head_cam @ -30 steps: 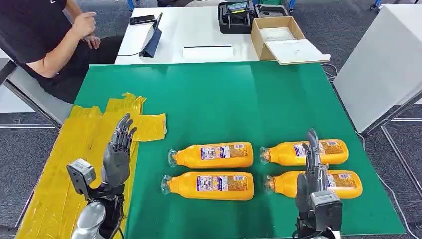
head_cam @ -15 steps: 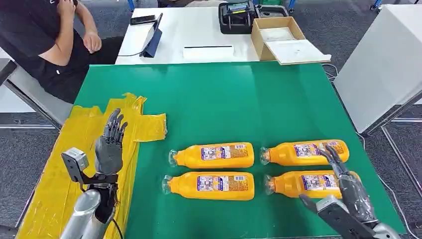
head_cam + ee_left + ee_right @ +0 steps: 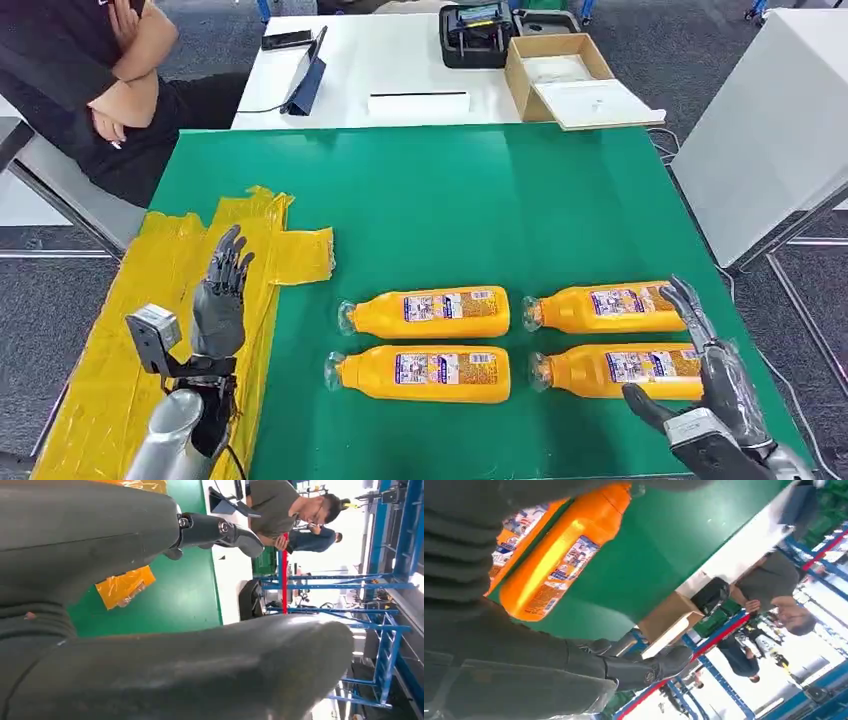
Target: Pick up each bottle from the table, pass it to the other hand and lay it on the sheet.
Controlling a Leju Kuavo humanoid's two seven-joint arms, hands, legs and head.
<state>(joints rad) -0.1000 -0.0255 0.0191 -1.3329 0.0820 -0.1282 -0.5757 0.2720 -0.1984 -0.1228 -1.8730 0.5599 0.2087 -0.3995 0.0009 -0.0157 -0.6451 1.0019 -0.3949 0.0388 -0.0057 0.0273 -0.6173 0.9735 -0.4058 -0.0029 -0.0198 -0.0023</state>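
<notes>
Several orange bottles lie on their sides on the green table (image 3: 450, 190), caps pointing left: near-left bottle (image 3: 420, 372), far-left bottle (image 3: 428, 312), far-right bottle (image 3: 608, 306) and near-right bottle (image 3: 612, 370). My right hand (image 3: 712, 372) is open, fingers spread, hovering at the base end of the near-right bottle with the thumb on its near side; it holds nothing. The right wrist view shows an orange bottle (image 3: 558, 555) close under that hand. My left hand (image 3: 220, 300) stands upright and open over the crumpled yellow sheet (image 3: 150, 290) at the table's left.
A person in black (image 3: 80, 80) sits at the far left corner, arms folded. Behind the green table stands a white table (image 3: 400, 60) with a tablet (image 3: 308, 80), a black case (image 3: 476, 34) and an open cardboard box (image 3: 560, 70). A white cabinet (image 3: 770, 110) stands to the right.
My right hand has swung from over the middle of the right-hand bottles to their right end and stayed open. The left hand shifted slightly left. The person folded their arms.
</notes>
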